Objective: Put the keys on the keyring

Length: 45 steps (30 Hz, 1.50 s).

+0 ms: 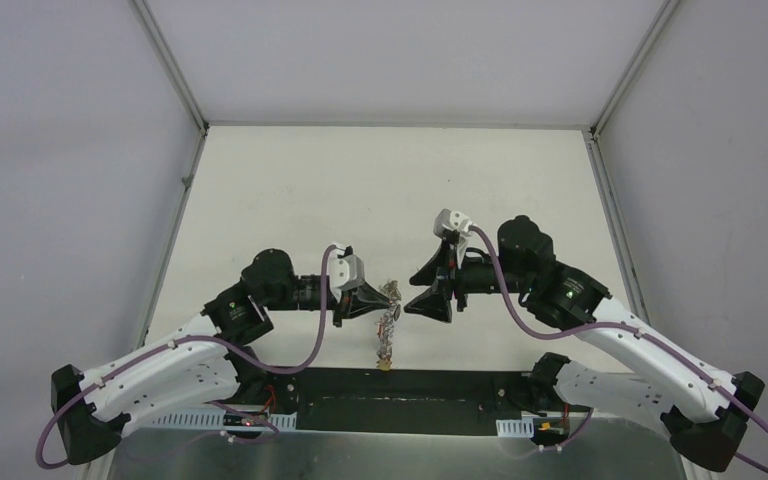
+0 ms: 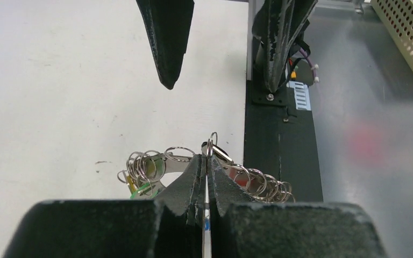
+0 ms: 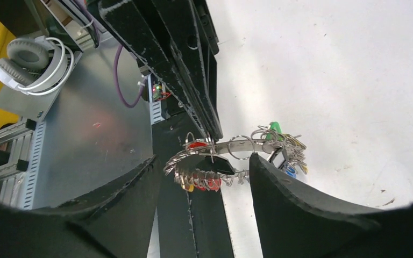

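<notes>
The keyring (image 3: 231, 146), a silver band fringed with small rings and red, yellow, blue and green tags, hangs above the table's near edge (image 1: 388, 335). My left gripper (image 2: 207, 157) is shut on its band, reaching in from the left in the top view (image 1: 390, 296). A black-headed key (image 3: 215, 164) hangs on a small ring right at those fingertips. The red key cannot be told from the ring's red tags. My right gripper (image 3: 203, 157) is open, its fingertips either side of the keyring and just short of it (image 1: 410, 295), holding nothing.
A black base plate (image 1: 410, 385) runs along the table's near edge under the hanging keyring. White walls enclose the white tabletop (image 1: 390, 190). Off the table lie a headset (image 3: 32, 62) and a perforated basket (image 2: 408, 32).
</notes>
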Available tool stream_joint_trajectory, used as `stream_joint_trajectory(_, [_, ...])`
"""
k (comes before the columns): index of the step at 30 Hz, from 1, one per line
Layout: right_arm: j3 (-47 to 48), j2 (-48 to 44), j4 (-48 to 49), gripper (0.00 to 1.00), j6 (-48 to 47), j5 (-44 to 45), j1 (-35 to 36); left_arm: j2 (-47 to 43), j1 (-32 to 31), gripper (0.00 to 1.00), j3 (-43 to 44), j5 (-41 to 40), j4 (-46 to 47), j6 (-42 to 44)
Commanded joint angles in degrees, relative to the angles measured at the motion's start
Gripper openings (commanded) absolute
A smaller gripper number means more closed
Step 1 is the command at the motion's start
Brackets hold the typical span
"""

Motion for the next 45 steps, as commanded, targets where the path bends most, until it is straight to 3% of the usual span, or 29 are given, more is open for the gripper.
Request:
stream_joint_trajectory(1, [-1.77, -0.72, 8.11, 0.63, 1.68, 2.06, -0.14, -3.87, -0.63, 0.00, -2.43, -2.96, 15.02, -3.89])
stream_joint_trajectory(4, [-2.04, -0.35, 9.29, 0.63, 1.68, 2.06, -0.13, -4.83, -0.65, 0.00, -3.62, -2.65, 18.93, -4.27])
stream_joint_trajectory(5, [-2.00, -0.13, 9.74, 0.45, 5.39, -1.47, -0.14, -4.92, -0.61, 0.00, -3.75, -2.35, 19.67, -4.32])
stream_joint_trajectory(6, [-1.95, 0.04, 10.28, 0.39, 5.97, -3.02, -0.14, -4.93, -0.61, 0.00, -3.78, -2.10, 20.15, -4.40])
stream_joint_trajectory(14, [-2.56, 1.15, 12.05, 0.27, 5.76, -4.07, -0.14, -4.22, -0.65, 0.00, -3.49, -0.43, 20.89, -4.62])
stream_joint_trajectory(21, [-2.92, 1.64, 10.22, 0.00, 5.06, -2.55, -0.14, -4.36, -0.66, 0.00, -3.43, -0.23, 20.79, -4.60])
stream_joint_trajectory(36, [-5.27, 0.36, 6.53, 0.00, 2.97, -0.59, -0.13, -5.22, -0.58, 0.00, -3.60, -0.85, 20.44, -4.16])
stream_joint_trajectory(45, [-6.24, 2.99, 9.27, 0.03, 2.97, -1.92, -0.14, -4.88, -0.63, 0.00, -3.43, -0.69, 20.76, -4.07])
